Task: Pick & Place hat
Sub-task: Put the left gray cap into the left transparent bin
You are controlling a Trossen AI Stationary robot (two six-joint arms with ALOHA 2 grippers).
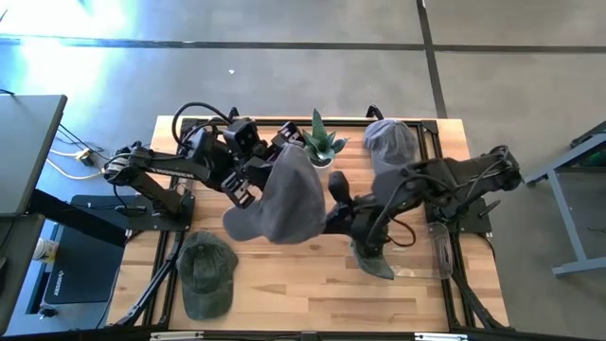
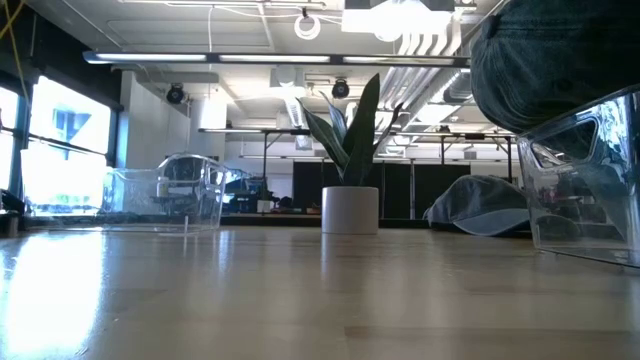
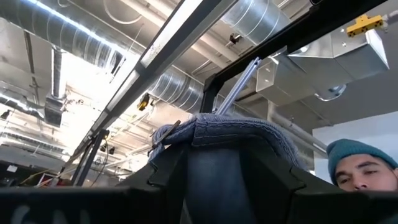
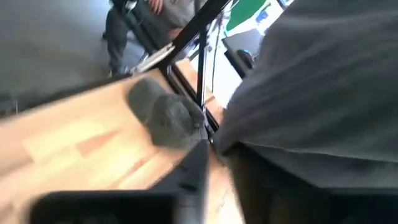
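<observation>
hanging above wooden plank surface (image 1: 312, 284): soft grey hat (image 1: 284, 194), left tool (image 1: 248, 180) clamped on its crown; right tool (image 1: 333, 216) state unclear.

My left gripper (image 1: 254, 180) reaches in from the left while my right gripper (image 1: 333, 210) stretches toward it across the middle.

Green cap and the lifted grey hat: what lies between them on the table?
Only bare wood table shows between the green cap and the grey hat, seen in the high view.
</observation>
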